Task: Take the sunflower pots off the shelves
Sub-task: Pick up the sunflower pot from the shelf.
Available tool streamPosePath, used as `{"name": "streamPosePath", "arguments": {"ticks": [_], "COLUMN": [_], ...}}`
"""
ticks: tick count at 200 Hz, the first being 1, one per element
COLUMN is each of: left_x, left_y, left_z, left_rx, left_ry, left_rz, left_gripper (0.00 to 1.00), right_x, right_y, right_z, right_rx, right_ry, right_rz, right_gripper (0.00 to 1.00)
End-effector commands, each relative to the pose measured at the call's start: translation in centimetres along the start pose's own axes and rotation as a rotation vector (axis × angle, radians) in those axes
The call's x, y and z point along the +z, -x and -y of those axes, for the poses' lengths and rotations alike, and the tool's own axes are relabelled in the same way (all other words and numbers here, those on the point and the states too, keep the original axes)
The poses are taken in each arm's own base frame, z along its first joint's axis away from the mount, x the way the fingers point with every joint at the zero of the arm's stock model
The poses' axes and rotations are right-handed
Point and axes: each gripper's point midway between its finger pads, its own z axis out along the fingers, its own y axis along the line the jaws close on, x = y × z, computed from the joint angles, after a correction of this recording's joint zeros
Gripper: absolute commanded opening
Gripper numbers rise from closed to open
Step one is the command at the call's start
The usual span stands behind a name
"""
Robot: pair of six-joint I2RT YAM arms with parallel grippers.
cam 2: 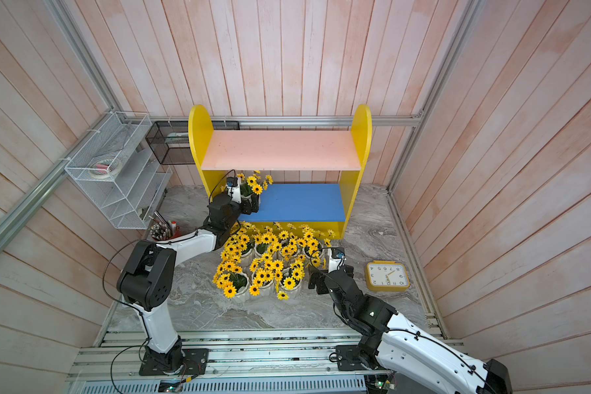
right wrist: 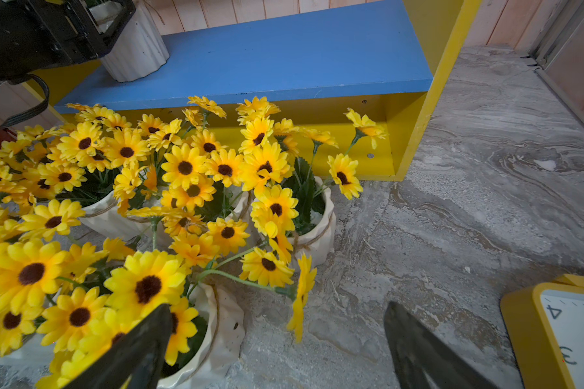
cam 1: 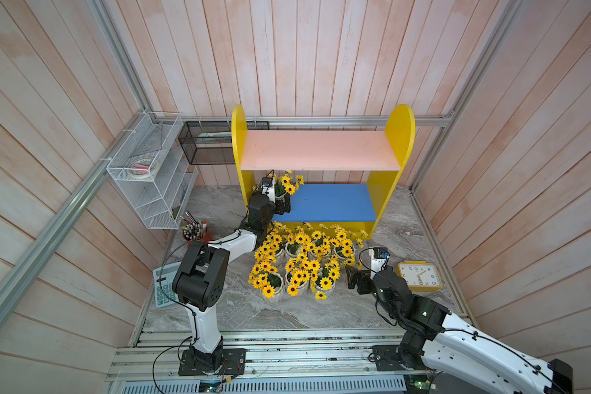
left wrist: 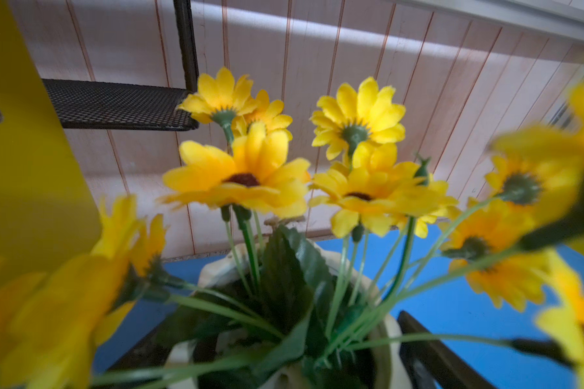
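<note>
The shelves [cam 1: 400, 136] [cam 2: 360, 136] stand at the back, yellow with a pink upper board [cam 1: 318, 150] and a blue lower board [cam 1: 331, 201] [right wrist: 284, 57]. One sunflower pot [cam 1: 281, 195] [cam 2: 249, 187] [left wrist: 216, 266] [right wrist: 139, 50] stands at the blue board's left end. My left gripper [cam 1: 283, 202] [cam 2: 253, 203] [left wrist: 280, 336] is open, with one finger on each side of that pot. Several sunflower pots [cam 1: 297, 262] [cam 2: 263, 262] [right wrist: 216, 323] crowd the table in front of the shelves. My right gripper [cam 1: 354, 281] [cam 2: 316, 281] [right wrist: 277, 336] hangs open just right of them, with nothing between its fingers.
A yellow clock [cam 1: 420, 276] [right wrist: 570, 336] lies right of the right gripper. A red pen cup [cam 1: 198, 233] and a calculator [cam 1: 162, 290] sit at the left. A white wire rack [cam 1: 151, 170] and a black mesh basket [cam 1: 205, 146] [left wrist: 115, 104] hang on the walls.
</note>
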Motion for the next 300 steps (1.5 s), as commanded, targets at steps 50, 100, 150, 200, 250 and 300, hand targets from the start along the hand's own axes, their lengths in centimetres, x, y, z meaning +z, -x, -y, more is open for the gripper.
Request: {"name": "streamPosePath", "arguments": {"ticks": [50,100,150,200,250,300], "left_x": [1.6,2.4,2.9,1.9,0.3,-2.5], "left_y": [0.2,0.2,0.0,0.1,2.4,5.3], "left_z": [0.7,0.5,0.4,0.9,2.5,5.2], "left_rx": [0.014,0.048,0.062,0.076,0.063,0.071], "left_ry": [-0.036,-0.022,-0.013,-0.049,-0.118,-0.175], "left_rz": [0.021,0.025,0.028,0.033,0.054,0.106], "left_gripper": [1.00,1.00,0.98,0.49,0.00,0.00], "right_x": [0.3,0.4,0.6,0.4,0.2,-0.5], "right_y": [-0.4,-0.4,-0.4,0.1,1.1,3.8], "right_z": [0.1,0.2,0.2,0.2,0.2,0.2], "right_rx": [-0.003,-0.001,-0.001,0.009,0.014,0.012], "right_ry": [0.006,0.005,0.008,0.008,0.005,-0.012], "right_rz": [-0.001,0.003,0.003,0.022,0.050,0.131], "right_gripper": [0.98,0.98,0.98,0.98,0.98,0.98]}}
